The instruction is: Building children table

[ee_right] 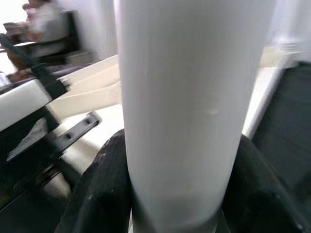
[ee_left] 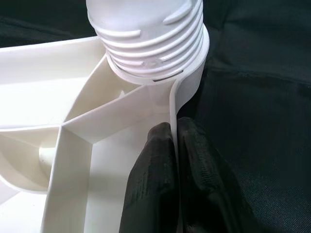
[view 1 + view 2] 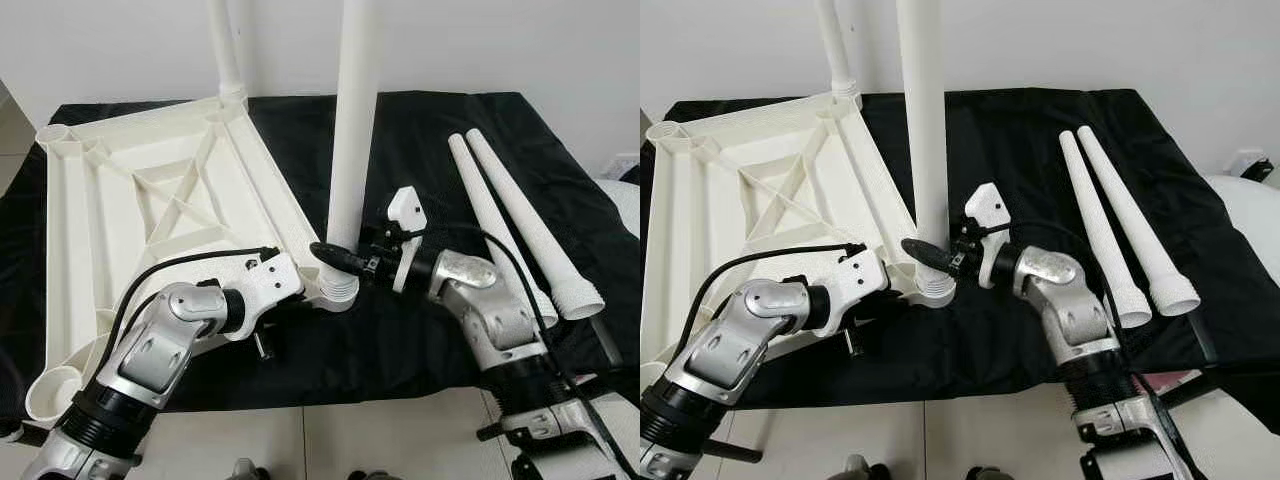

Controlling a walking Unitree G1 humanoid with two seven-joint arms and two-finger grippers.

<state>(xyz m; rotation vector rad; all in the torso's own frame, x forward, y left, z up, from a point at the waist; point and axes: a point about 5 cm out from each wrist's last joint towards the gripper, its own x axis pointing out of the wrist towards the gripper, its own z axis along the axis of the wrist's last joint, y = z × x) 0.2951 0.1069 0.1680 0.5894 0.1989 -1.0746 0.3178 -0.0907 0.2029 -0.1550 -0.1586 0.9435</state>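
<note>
While the leg [image 3: 352, 130] is being threaded into the corner socket [image 3: 335, 290] just below the right hand [image 3: 335, 256], its fingers are clamped round the leg shaft. Left hand [image 2: 176, 145] is pinched shut on the tabletop [image 3: 130, 200] rim right beside that socket. Leg should be kept vertical and turned slowly; tabletop must be held still. Two spare legs [image 3: 520, 220] lie beyond the right arm.

Left gripper [image 2: 175, 145] pinching tabletop rim [image 2: 187, 92]
</note>
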